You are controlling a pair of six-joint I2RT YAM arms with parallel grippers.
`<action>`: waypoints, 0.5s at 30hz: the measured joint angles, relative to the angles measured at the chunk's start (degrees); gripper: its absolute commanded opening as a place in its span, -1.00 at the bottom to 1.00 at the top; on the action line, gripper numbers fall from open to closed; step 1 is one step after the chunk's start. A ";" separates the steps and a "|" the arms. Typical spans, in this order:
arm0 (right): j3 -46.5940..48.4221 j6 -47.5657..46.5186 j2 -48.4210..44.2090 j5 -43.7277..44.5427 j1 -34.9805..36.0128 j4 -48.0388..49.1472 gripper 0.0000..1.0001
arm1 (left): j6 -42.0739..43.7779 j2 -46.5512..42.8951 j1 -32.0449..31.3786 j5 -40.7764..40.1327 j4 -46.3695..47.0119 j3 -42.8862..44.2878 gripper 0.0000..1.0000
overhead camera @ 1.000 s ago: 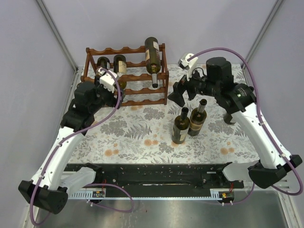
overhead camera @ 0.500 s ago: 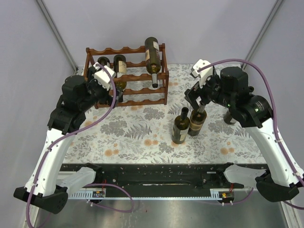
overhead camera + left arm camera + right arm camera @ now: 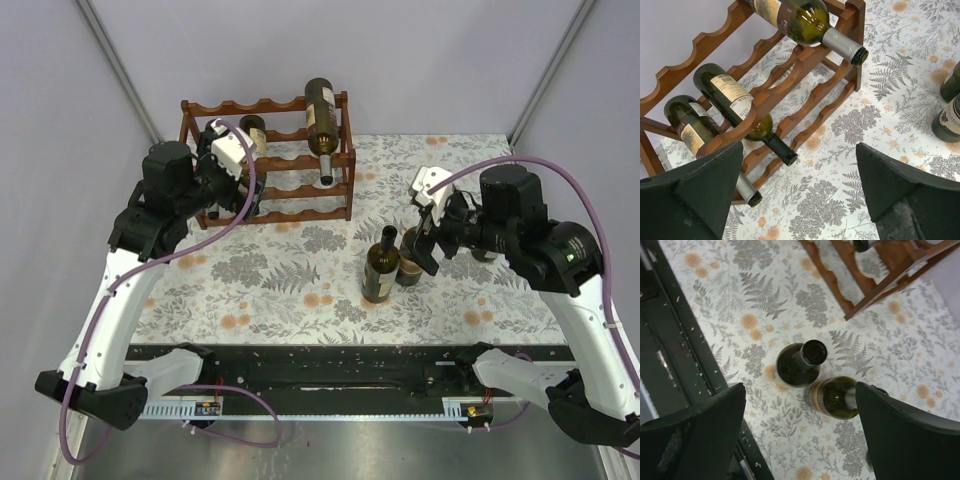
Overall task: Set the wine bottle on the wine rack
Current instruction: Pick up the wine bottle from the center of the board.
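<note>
At the wine rack (image 3: 245, 104) we've let go, left gripper (image 3: 799, 147) wide; right gripper (image 3: 800, 390), also open, moves nearly level near a standing wine bottle (image 3: 835, 397).

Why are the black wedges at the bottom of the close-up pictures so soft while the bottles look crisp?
Left wrist view: the left gripper fills the foreground, featureless black; the racked bottle shows glare streaks. Right wrist view: same with the right gripper; the standing bottles stay sharp. Top view: even light, faint shadows.
</note>
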 measured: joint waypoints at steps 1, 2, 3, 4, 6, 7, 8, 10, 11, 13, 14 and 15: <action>0.00 -0.37 0.22 -1.70 0.02 -1.27 0.97 | -0.02 0.42 -0.09 0.00 0.02 0.50 0.98; 0.00 -0.59 0.61 -2.71 0.02 -1.97 0.97 | -0.07 0.79 -0.17 -0.02 0.04 0.90 0.98; -0.02 -0.63 1.09 -3.45 0.02 -2.27 0.97 | -0.13 1.14 -0.20 -0.02 0.17 1.14 0.98; -0.07 -0.70 1.55 -3.85 0.02 -2.43 0.97 | -0.28 1.42 -0.22 -0.02 0.24 1.20 0.98; -0.70 -0.76 2.97 -4.24 0.00 -2.03 0.97 | -0.42 1.81 -0.22 -0.04 0.24 1.22 0.98; -1.25 -0.79 3.56 -4.24 0.00 -1.77 0.97 | -0.44 1.99 -0.22 -0.04 0.26 1.22 0.98; -1.84 -0.79 4.07 -4.24 0.00 -1.60 0.98 | -0.44 2.10 -0.26 -0.07 0.28 1.22 0.98; -2.54 -0.85 4.87 -4.24 0.00 -1.57 0.97 | -0.44 2.12 -0.33 -0.09 0.31 1.22 0.98; -2.69 -0.90 5.35 -4.22 0.00 -1.57 0.97 | -0.44 2.12 -0.35 -0.09 0.33 1.22 0.98; -2.78 -0.98 6.21 -4.24 0.00 -1.31 0.97 | -0.42 2.12 -0.39 -0.09 0.35 1.22 0.98; -3.04 -1.01 6.56 -4.26 0.00 -0.87 0.97 | -0.39 2.12 -0.42 -0.09 0.33 1.20 0.98; -3.37 -1.03 6.88 -4.26 0.00 -0.46 0.96 | -0.39 2.12 -0.44 -0.11 0.35 1.20 0.98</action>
